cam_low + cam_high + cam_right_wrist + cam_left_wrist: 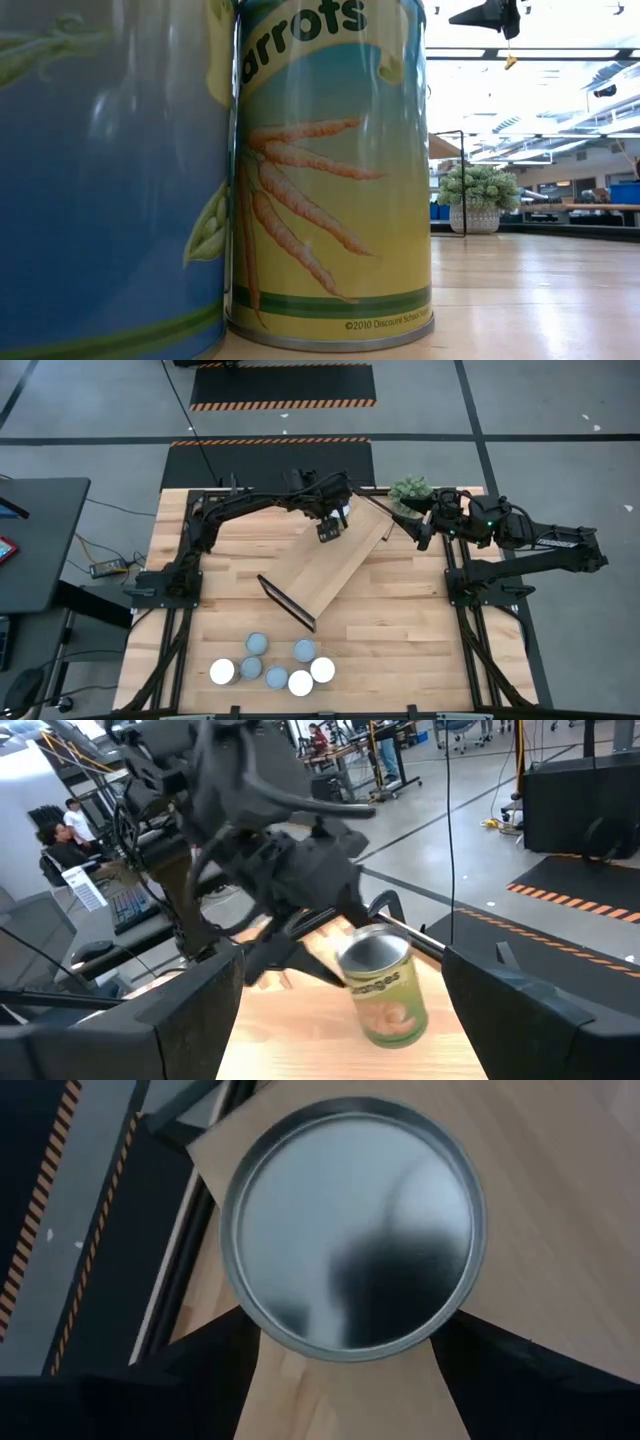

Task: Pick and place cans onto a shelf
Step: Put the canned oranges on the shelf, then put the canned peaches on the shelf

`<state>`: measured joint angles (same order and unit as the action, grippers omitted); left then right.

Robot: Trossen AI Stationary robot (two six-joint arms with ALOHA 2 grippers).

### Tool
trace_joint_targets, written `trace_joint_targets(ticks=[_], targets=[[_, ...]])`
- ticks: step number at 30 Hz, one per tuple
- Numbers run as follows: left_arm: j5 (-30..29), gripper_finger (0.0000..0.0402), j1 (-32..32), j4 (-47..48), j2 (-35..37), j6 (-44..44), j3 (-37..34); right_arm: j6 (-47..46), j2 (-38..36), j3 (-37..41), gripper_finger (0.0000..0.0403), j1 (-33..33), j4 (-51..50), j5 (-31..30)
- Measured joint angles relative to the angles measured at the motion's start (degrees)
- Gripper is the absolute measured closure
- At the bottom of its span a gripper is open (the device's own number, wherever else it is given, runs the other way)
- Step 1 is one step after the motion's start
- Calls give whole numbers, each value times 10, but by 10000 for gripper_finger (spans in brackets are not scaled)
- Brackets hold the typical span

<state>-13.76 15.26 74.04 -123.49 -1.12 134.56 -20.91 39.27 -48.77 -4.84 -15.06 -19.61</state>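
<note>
The light-wood shelf (322, 570) lies slantwise on the middle of the table, one dark end frame (285, 602) toward the near side. My left gripper (333, 520) is over the shelf's far end, shut on a can (350, 1220) with a bare metal top; the can also shows in the right wrist view (385, 990). My right gripper (423, 532) is open and empty at the table's far right, facing that can. Several other cans (275, 665) stand upright near the table's front edge; two of them (330, 170) fill the low view. My left gripper holds the can by its side wall just under the top rim (250, 1315), pinched between the two fingers (225, 1370), one on each side. The fingers come from above, pointing down. The can is upright, its bottom (398, 1038) at the shelf's wood; whether it rests there, I cannot tell.
A small green potted plant (411, 490) stands at the table's far right corner, close to my right gripper, and shows in the low view (480, 195). Bare wood lies between the shelf and the group of cans. People sit beyond the table (60, 835).
</note>
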Motion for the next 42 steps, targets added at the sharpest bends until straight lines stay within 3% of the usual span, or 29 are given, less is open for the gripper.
trace_joint_targets(ticks=[23,33,42], targets=[[-34,109,34,-100,-8,-71,0,1,0,0,55,0,26,3],[-13,109,-11,14,34,-39,4,-3,0,0,55,0,20,17],[41,109,-109,104,140,38,5,-12,1,0,55,0,8,43]])
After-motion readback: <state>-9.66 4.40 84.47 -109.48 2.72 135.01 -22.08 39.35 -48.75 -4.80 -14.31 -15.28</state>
